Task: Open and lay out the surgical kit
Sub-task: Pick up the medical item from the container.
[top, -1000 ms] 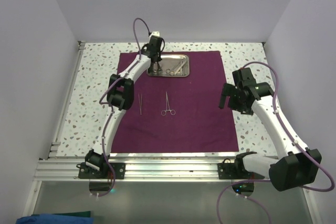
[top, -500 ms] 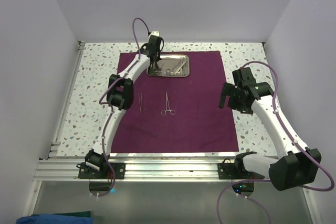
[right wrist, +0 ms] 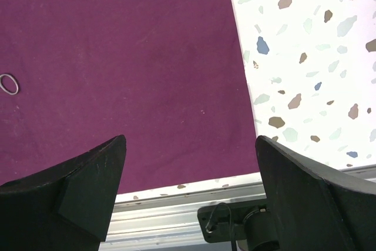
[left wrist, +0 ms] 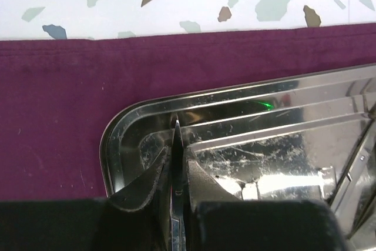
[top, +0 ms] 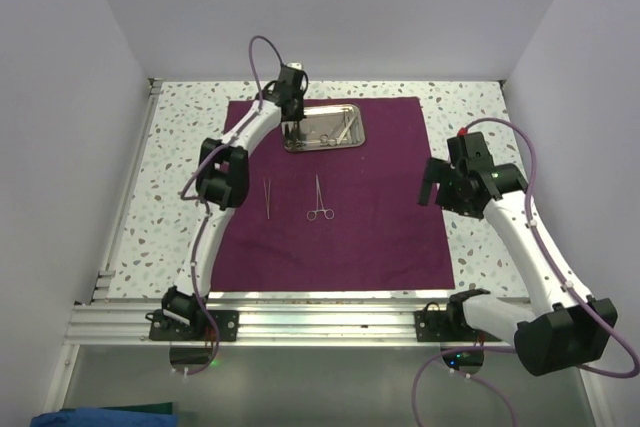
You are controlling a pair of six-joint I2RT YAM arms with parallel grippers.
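Cloth wrap [top: 380,217] of plum colour was found spread flat and fully opened on the speckled table [top: 180,167]. Toward the left of the cloth, the left gripper [top: 290,129] was positioned over the left end of the steel tray [top: 352,113], which was set at the far middle of the cloth. In the left wrist view its fingers [left wrist: 147,177] were seen pressed onto a thin silver instrument [left wrist: 175,136], which was pinched between them with its point directed at the tray's rounded corner. The kind of instrument could not be determined. Further instruments [top: 335,130] were noted lying in the right part of the tray. Nearer the arms, tweezers [top: 268,198] were laid out on the cloth, and ring-handled forceps [top: 318,199] were laid near them to the right, the two apart and roughly parallel. At the right, the right gripper [top: 430,185] was held above the cloth's right border, its jaws spread wide with nothing between them. In the right wrist view, bare cloth, speckled table and an aluminium rail [right wrist: 176,216] were seen beneath it.
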